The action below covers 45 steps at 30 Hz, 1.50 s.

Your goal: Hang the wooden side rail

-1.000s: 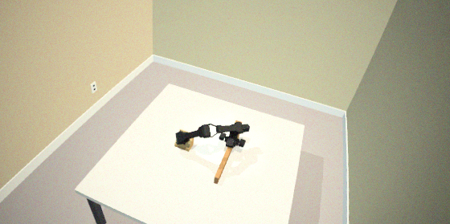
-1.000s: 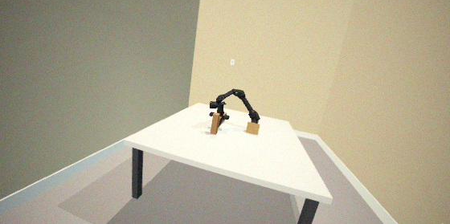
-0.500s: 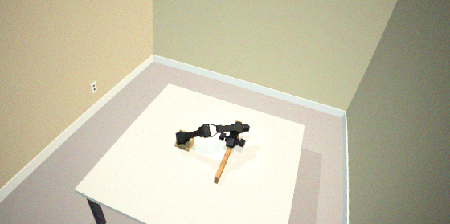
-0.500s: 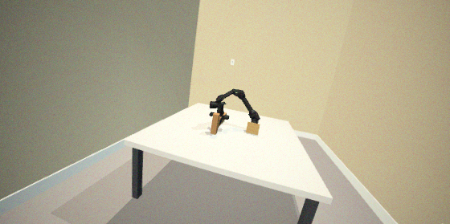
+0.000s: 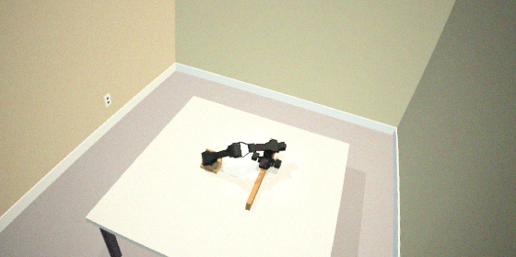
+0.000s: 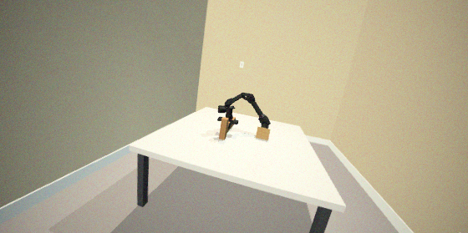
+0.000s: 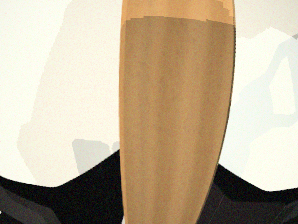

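The long orange-brown wooden rail [image 5: 255, 190] [image 7: 175, 90] slants from the gripper toward the front of the top view, its far end low at the table. My gripper [image 5: 265, 165] [image 6: 228, 121] [image 7: 159, 149] is shut on the rail, with a black finger on each side of it in the wrist view. The upright wooden post [image 6: 223, 129] stands on the table just in front of the gripper in the exterior view; in the top view the arm mostly hides it. The hooks, slot and pins cannot be made out, so I cannot tell whether the hooks sit on the pins.
The white table [image 5: 152, 187] [image 6: 267, 165] bears everything. The arm's base stands by a wooden block [image 5: 213, 166] [image 6: 262, 134], left of the rail in the top view and right of the post in the exterior view. The arm arches between base and rail.
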Motion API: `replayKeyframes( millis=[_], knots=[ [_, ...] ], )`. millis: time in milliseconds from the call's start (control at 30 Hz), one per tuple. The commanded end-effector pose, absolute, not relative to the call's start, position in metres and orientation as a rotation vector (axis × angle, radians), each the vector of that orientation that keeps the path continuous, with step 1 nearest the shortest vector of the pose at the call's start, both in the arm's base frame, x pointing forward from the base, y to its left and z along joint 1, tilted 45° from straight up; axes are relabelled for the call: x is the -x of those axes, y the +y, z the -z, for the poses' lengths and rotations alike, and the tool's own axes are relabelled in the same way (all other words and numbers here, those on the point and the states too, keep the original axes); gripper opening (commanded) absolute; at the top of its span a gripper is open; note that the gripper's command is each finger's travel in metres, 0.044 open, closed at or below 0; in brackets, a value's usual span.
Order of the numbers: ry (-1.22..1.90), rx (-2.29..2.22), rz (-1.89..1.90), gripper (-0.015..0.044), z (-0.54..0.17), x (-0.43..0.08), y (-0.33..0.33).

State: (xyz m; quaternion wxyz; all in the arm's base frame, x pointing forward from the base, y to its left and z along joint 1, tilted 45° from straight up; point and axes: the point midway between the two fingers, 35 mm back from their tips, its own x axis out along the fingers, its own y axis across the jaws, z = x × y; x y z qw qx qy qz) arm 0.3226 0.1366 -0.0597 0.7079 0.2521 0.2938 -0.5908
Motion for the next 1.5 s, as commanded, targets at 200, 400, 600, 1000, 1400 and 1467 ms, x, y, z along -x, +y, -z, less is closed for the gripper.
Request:
replayKeyframes(
  millis=[200,400,600,1000,1400,1467],
  knots=[
    [0.654,-0.566,1.303,0.0,0.059,-0.3224,0.1422],
    [0.654,-0.566,1.303,0.0,0.0597,-0.3217,0.1424],
    [0.654,-0.566,1.303,0.0,0.0606,-0.3219,0.1424],
    [0.654,-0.566,1.303,0.0,0.061,-0.3227,0.1436],
    [0.654,-0.567,1.303,0.0,0.0618,-0.3213,0.1445],
    [0.654,-0.567,1.303,0.0,0.0621,-0.3213,0.1445]
  ],
)
